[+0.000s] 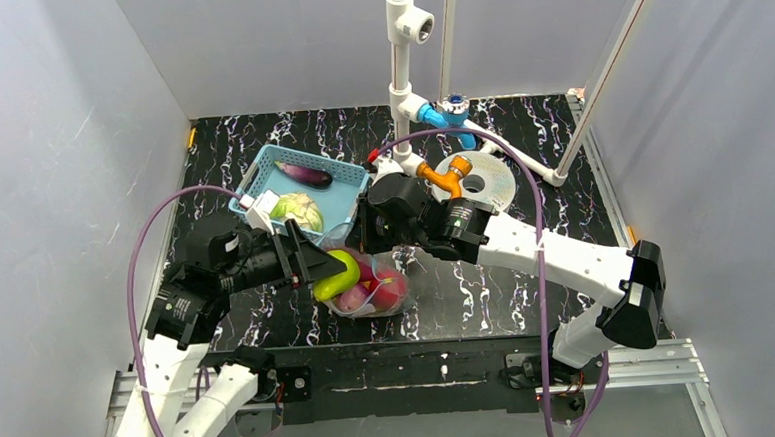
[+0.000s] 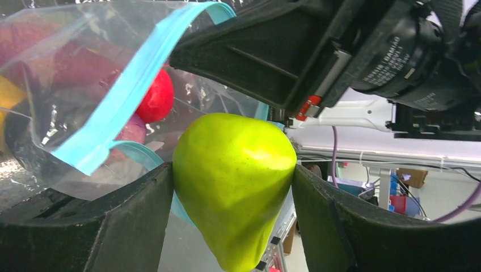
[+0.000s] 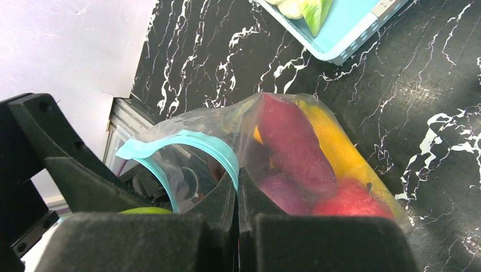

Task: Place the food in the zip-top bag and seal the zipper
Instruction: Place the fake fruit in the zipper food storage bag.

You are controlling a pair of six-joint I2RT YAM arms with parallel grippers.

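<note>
My left gripper (image 1: 318, 265) is shut on a green pear (image 1: 337, 275), held at the open mouth of the zip-top bag (image 1: 375, 291). In the left wrist view the pear (image 2: 235, 181) sits between both pads, just below the teal-blue zipper (image 2: 127, 90). The clear bag holds red, purple and yellow food (image 3: 317, 164). My right gripper (image 3: 237, 184) is shut on the bag's zipper edge (image 3: 218, 150) and holds the mouth open and raised. In the top view the right gripper (image 1: 373, 247) is just above the bag.
A blue basket (image 1: 347, 196) behind the bag holds an eggplant (image 1: 304, 174) and a pale green cabbage (image 1: 298, 211). A white PVC pipe frame (image 1: 402, 68) and a round white disc (image 1: 482, 181) stand at the back. Grey walls enclose the black marble table (image 1: 520, 141).
</note>
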